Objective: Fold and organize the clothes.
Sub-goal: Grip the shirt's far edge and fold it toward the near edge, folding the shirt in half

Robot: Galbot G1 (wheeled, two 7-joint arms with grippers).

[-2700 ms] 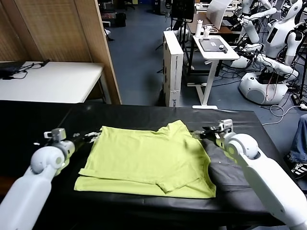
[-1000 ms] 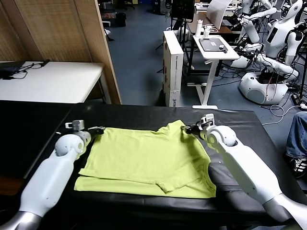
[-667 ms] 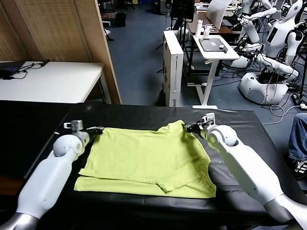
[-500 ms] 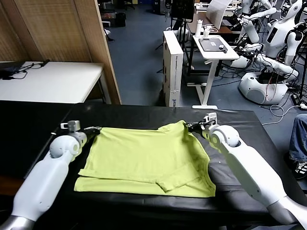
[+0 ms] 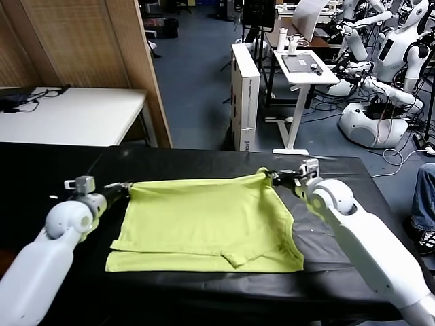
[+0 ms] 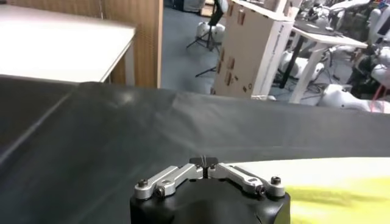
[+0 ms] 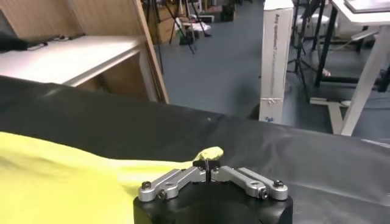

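- Now that both far corners have risen since a second ago, your left hand and right hand are clamped on the shirt.
- Its far edge hangs taut above the tabletop, ready for folding.

Black surface up front. Behind: blue-grey floor, wooden partition, white table, tall white box, white standing desk, parked white robots.

T-shirt print out of sight, and the black counter runs off both side edges
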